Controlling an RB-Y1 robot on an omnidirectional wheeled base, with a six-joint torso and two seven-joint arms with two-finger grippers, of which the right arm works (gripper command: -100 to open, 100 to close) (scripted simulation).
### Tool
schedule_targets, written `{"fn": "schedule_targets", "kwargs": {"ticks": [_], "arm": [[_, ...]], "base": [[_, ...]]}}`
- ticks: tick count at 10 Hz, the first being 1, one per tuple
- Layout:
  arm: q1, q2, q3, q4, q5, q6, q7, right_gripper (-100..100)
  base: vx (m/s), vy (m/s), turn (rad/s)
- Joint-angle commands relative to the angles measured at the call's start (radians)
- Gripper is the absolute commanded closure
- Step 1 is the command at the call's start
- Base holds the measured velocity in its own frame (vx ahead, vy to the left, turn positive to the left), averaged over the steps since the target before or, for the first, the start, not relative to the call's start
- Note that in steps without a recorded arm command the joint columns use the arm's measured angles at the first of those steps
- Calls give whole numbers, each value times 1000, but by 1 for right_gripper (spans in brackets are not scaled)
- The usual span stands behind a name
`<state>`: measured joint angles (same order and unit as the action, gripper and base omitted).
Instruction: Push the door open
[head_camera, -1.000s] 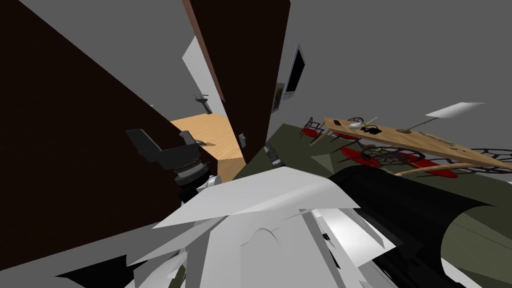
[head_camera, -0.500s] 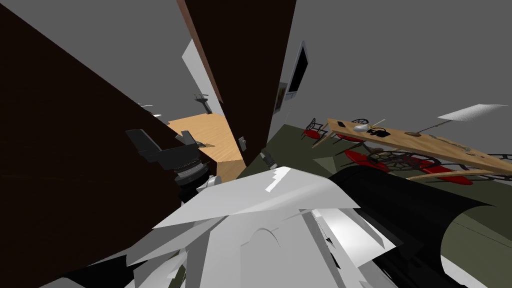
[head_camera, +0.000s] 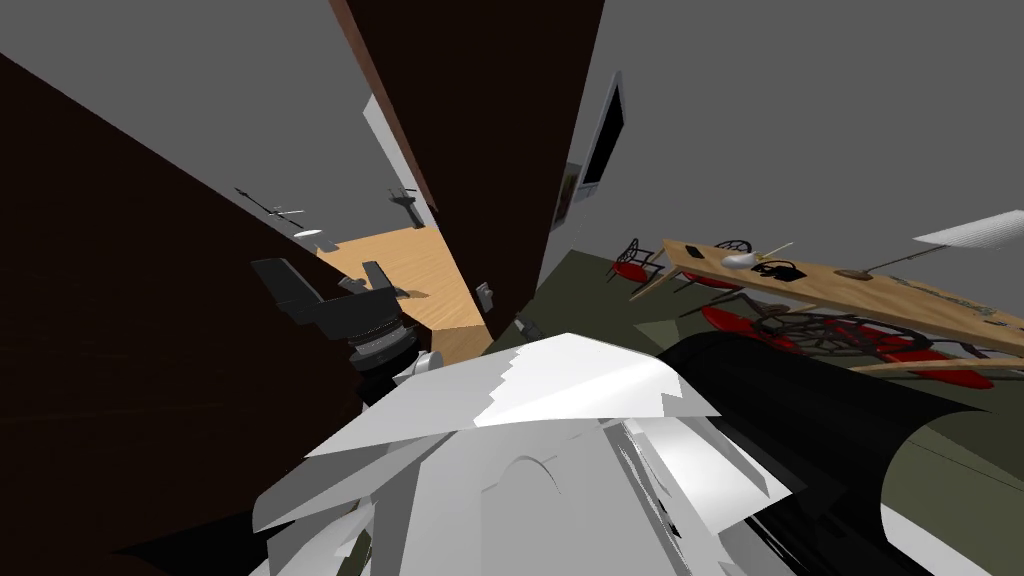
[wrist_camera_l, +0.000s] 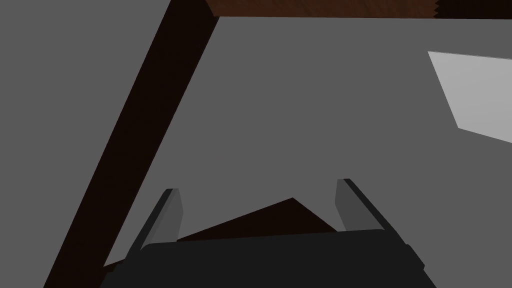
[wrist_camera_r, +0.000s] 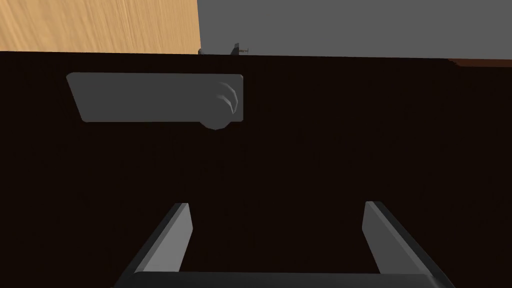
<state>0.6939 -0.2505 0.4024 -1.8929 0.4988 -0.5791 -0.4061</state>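
Head view: the dark brown door (head_camera: 480, 130) stands ajar ahead of you, with light wooden floor (head_camera: 420, 270) past its edge.

Left wrist view: your left gripper (wrist_camera_l: 257, 187) is spread wide, near a dark brown strip (wrist_camera_l: 135, 125).

Right wrist view: your right gripper (wrist_camera_r: 277, 205), fingers apart, faces the door close up, with its grey handle plate (wrist_camera_r: 150, 97) beyond the fingertips.

Place: a home, with living and dining space.
Landmark: dark brown door (head_camera: 490, 130).
Right of the door: long wooden table (head_camera: 830, 290), red chairs (head_camera: 630, 269), lamp (head_camera: 985, 230).
Wall beside the door: dark screen (head_camera: 605, 130), small picture (head_camera: 566, 195).
Past the door: another room's pale wood floor (head_camera: 400, 265).
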Motion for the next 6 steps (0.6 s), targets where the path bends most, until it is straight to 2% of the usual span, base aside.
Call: {"fn": "schedule_targets", "kwargs": {"ticks": [1, 6], "arm": [[1, -8, 26, 25, 31, 0, -26, -100], [22, -36, 87, 87, 108, -19, -86, -100]], "base": [[188, -15, 12], [238, -31, 10]]}}
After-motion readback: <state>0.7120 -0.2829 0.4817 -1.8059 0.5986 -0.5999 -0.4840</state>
